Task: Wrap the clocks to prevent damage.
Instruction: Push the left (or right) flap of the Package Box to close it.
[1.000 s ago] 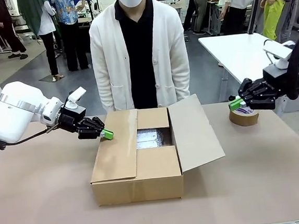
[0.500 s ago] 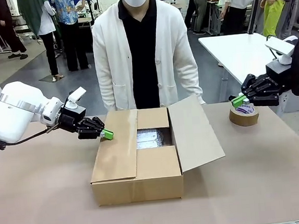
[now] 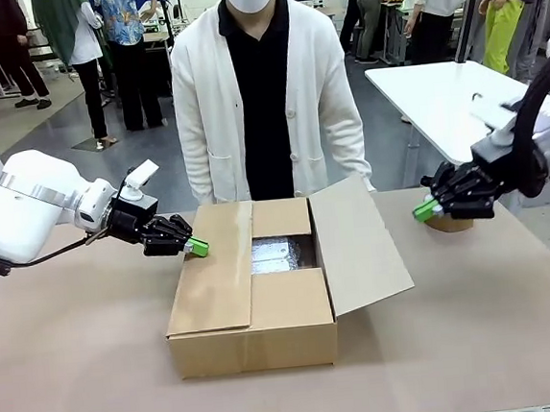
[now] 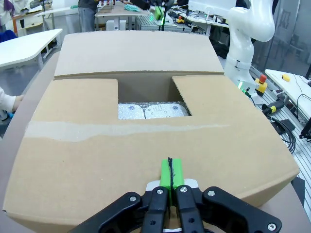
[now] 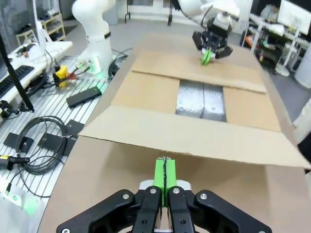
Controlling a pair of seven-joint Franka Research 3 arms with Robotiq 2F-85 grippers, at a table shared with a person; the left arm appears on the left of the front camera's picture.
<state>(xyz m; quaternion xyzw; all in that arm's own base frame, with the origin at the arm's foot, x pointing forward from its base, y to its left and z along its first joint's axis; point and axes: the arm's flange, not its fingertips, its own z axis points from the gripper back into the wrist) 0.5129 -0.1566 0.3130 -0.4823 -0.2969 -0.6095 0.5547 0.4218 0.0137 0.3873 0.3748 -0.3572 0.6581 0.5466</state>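
Observation:
A cardboard box (image 3: 255,309) stands mid-table with its left, near and far flaps folded down and its right flap (image 3: 360,242) raised. Through the middle gap show two shiny bubble-wrapped bundles (image 3: 281,254) (image 4: 153,110) (image 5: 201,99); the clocks themselves are hidden. My left gripper (image 3: 199,246) (image 4: 171,172) is shut and empty, its green tips on the outer edge of the left flap. My right gripper (image 3: 427,210) (image 5: 165,175) is shut and empty, just right of the raised flap and apart from it.
A brown tape roll (image 3: 453,223) lies on the table (image 3: 76,358) behind my right gripper, mostly covered by it. A person in a white cardigan (image 3: 266,101) stands at the far edge behind the box. A white table (image 3: 439,95) stands at the back right.
My right gripper has dropped and moved left from above the tape roll toward the raised flap. The left gripper has stayed put.

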